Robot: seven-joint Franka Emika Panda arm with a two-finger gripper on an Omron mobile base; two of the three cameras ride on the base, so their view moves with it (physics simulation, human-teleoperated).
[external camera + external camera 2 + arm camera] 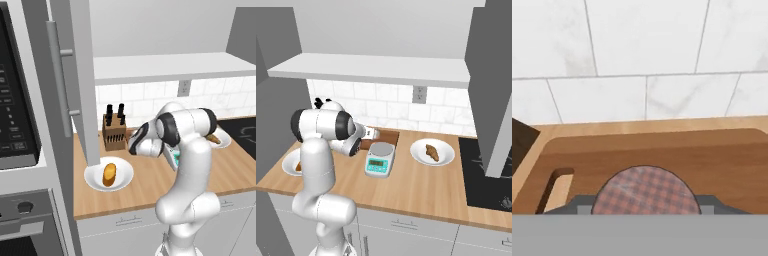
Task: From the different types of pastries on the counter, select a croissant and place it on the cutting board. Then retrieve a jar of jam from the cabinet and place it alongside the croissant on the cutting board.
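Two pastries sit on white plates at opposite ends of the counter. The croissant lies on the right-hand plate, near the black cooktop; the smooth orange roll lies on the left-hand plate, just below the open grey cabinet door.

Between them, against the tiled wall, is the cutting board, its handle slot at the left in the hand view. The jar of jam is seen from above in that view, a round plaid lid over the near part of the board, with the gripper clamped on its sides. Whether the jar's base touches the board cannot be told.

A teal and grey kitchen scale stands just in front of the board, between the arm and the croissant's plate. A knife block stands beside the board's left end, close to the gripper.

From the left base view the arm's bulk covers the board and most of the croissant's plate; from the right, it hides much of the roll's plate. The jar's body is cut off below its lid.
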